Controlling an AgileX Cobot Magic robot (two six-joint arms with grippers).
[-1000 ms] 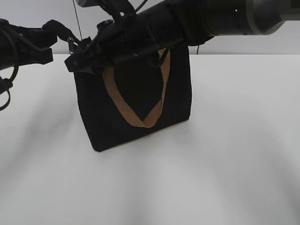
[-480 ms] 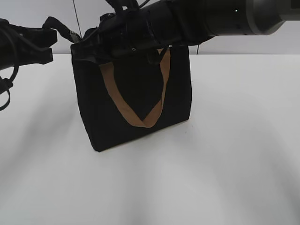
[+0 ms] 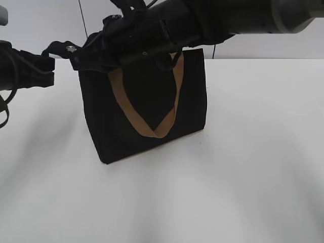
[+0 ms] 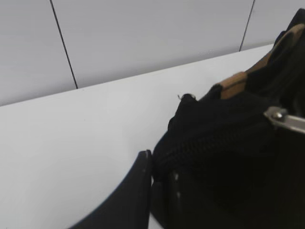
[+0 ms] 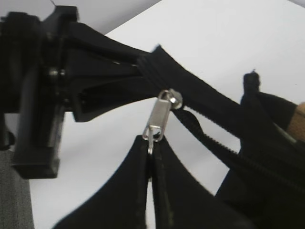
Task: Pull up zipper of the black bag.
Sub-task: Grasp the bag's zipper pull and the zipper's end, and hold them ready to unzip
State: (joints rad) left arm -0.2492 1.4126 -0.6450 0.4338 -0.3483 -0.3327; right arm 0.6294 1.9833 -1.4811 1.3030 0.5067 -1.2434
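- Black bag [image 3: 147, 109], one, stood upright on my white table [image 3: 243, 167]; one tan strap [image 3: 152, 114] visible.
- One silver zipper [image 5: 159, 119] sat at its top left end.
- Right gripper [image 5: 150, 143] was clenched on zipper.
- Left gripper [image 4: 159, 179] pinched the bag's end fabric.
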